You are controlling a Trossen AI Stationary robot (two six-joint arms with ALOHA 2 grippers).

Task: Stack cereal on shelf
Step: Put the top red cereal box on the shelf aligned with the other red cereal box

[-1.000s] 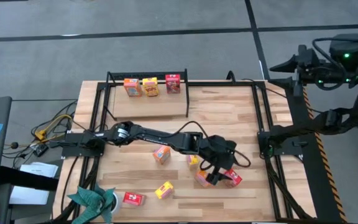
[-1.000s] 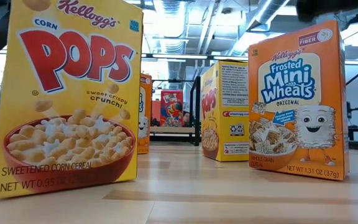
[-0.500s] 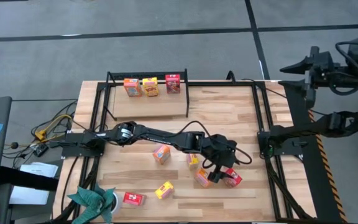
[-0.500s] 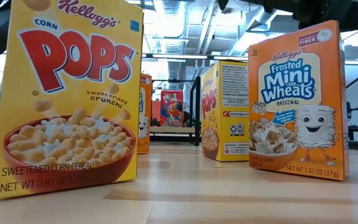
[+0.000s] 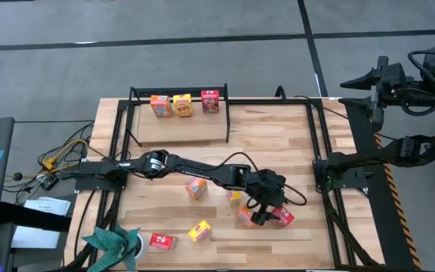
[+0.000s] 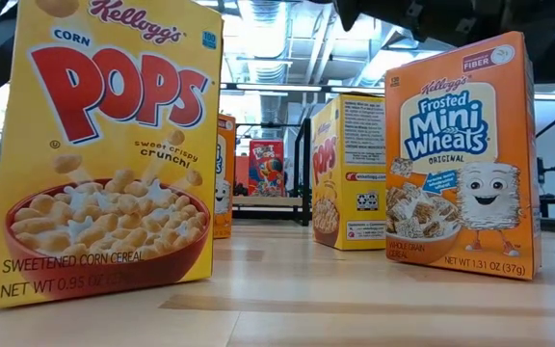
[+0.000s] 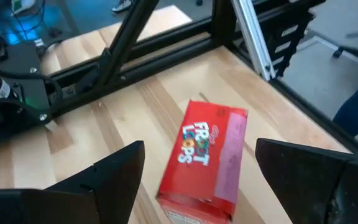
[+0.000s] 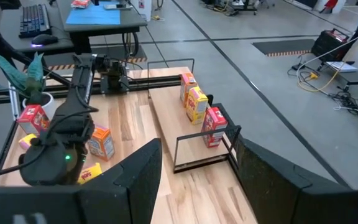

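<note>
The left claw [image 5: 269, 214] hovers spread over a red Froot Loops box [image 7: 207, 162] standing upright on the wooden bench [image 5: 278, 143], near right. Three cereal boxes [image 5: 182, 104] stand on the black-framed wooden shelf [image 5: 180, 128], far left. The right claw [image 8: 191, 186], spread, waits off the bench's right edge.

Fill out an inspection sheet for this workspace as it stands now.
Surface: wooden table, bare boards between boxes.
Job's things: three cereal boxes upright on the shelf; six loose on the table, a red Froot Loops box standing upright.
Clutter: potted plant at the near left corner.
Grippers: left gripper open over the Froot Loops box; right gripper open, raised off the table's right side.
Cables: bundle off the left edge.
Surroundings: grey floor, desk with keyboard.
</note>
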